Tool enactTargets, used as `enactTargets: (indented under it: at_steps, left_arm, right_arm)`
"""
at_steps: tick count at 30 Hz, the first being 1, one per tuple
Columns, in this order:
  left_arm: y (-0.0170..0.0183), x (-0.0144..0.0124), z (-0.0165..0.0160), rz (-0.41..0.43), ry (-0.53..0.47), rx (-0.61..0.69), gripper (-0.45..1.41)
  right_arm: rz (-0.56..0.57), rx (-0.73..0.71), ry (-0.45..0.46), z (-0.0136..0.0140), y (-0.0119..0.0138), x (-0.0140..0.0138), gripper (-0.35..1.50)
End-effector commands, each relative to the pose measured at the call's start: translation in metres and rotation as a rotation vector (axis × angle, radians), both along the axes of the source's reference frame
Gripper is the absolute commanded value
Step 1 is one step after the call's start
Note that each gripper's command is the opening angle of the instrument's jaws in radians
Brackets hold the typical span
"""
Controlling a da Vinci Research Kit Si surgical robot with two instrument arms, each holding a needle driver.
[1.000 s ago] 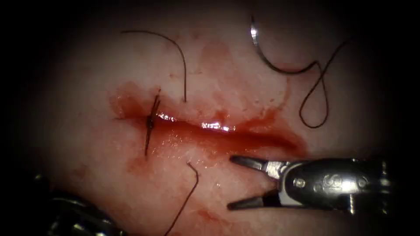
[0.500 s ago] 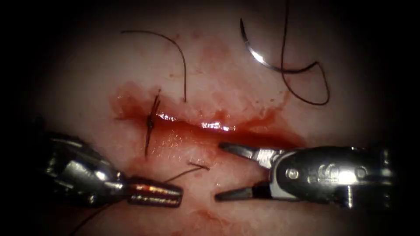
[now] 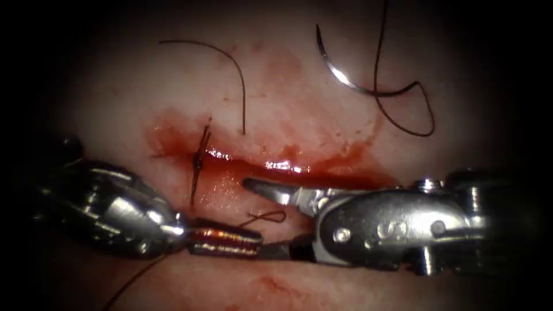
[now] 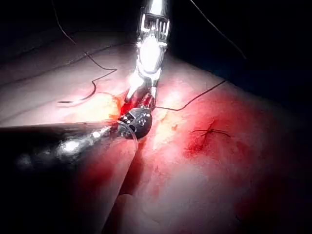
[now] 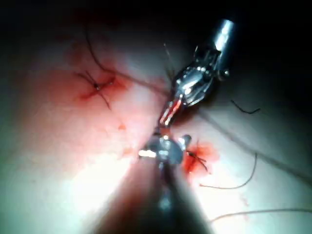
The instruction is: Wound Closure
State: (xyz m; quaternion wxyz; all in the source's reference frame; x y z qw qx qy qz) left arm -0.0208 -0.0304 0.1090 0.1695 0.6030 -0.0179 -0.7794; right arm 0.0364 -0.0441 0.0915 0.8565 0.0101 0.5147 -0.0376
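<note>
The cut [image 3: 299, 171] runs across the tissue [image 3: 299, 86], wet with red fluid. One tied stitch [image 3: 197, 163] crosses its left end. The curved needle [image 3: 345, 78] lies free on the tissue above the cut's right part, held by neither tool, with its thread [image 3: 412, 124] looped beside it. Below the cut, my left tool [image 3: 226, 241] is shut on a thread that curls out past its tip and back into the tissue. My right tool [image 3: 262, 217] stands open, one jaw on either side of that curl. The stitch [image 4: 209, 131] and the right tool's shaft [image 4: 150, 48] appear in the left wrist view.
The thread's free tail comes out of the tissue above the cut, right of the stitch. A strand [image 3: 132, 281] trails from the left tool toward the lower edge. In the right wrist view the left tool [image 5: 195, 80] faces my own wrist [image 5: 163, 150].
The left tool has come in from the lower left, shut on the thread below the cut. The right tool has moved left, jaws open, to that thread. The needle shifted earlier.
</note>
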Motion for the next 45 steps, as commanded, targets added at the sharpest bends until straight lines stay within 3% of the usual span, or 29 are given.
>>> enactTargets:
  at_steps: [1, 2, 3, 4, 18, 19, 20, 23, 24, 25, 36, 40, 45]
  left_arm:
    - [-0.0002, -0.0005, 0.0005, 0.0, -0.001, 0.0, -0.45]
    - [-0.0002, -0.0005, 0.0005, 0.0, 0.0, 0.0, -0.45]
    - [-0.0002, -0.0006, 0.0005, 0.002, -0.002, 0.001, -0.45]
    - [-0.0002, -0.0006, 0.0005, 0.002, -0.002, 0.001, -0.45]
    - [-0.0005, -0.0009, 0.0001, 0.013, -0.011, 0.009, -0.45]
    - [-0.0004, -0.0009, 0.0, 0.013, -0.012, 0.004, -0.06]
    - [-0.0004, -0.0009, 0.0, 0.013, -0.012, 0.004, -0.06]
    - [-0.0001, -0.0012, -0.0006, -0.021, 0.017, 0.113, 1.01]
    - [-0.0001, -0.0012, -0.0006, -0.021, 0.017, 0.113, 1.01]
    - [0.0, -0.0013, -0.0009, -0.031, 0.024, 0.143, 1.3]
    - [0.0003, -0.0013, -0.0021, -0.04, 0.029, 0.16, 1.35]
    - [0.0009, -0.0002, -0.0029, -0.059, 0.036, 0.158, 1.21]
    - [0.002, 0.0006, -0.0038, -0.118, 0.05, 0.157, 1.2]
  right_arm:
    - [-0.016, -0.026, -0.003, 0.0004, -0.0002, 0.0008, 0.32]
    - [-0.027, -0.035, -0.005, 0.0006, -0.0002, 0.0009, 0.21]
    - [-0.058, -0.039, 0.002, 0.0007, -0.0003, 0.0009, -0.28]
    - [-0.105, -0.043, 0.009, 0.0008, -0.0005, 0.0008, -0.35]
    - [-0.096, -0.087, -0.016, 0.0016, 0.0007, 0.0003, -0.35]
    - [-0.093, -0.089, -0.022, 0.0017, 0.0008, 0.0002, -0.35]
    - [-0.093, -0.089, -0.022, 0.0017, 0.0008, 0.0002, -0.35]
    - [-0.081, -0.095, -0.037, 0.0022, 0.0014, -0.0003, -0.35]
    - [-0.081, -0.095, -0.037, 0.0022, 0.0014, -0.0003, -0.35]
    - [-0.078, -0.096, -0.04, 0.0024, 0.0016, -0.0005, -0.35]
    - [-0.081, -0.094, -0.045, 0.0026, 0.0019, -0.0009, -0.35]
    - [-0.074, -0.098, -0.055, 0.0034, 0.0027, -0.0022, -0.35]
    - [-0.054, -0.077, -0.065, 0.0046, 0.0035, -0.0031, -0.35]
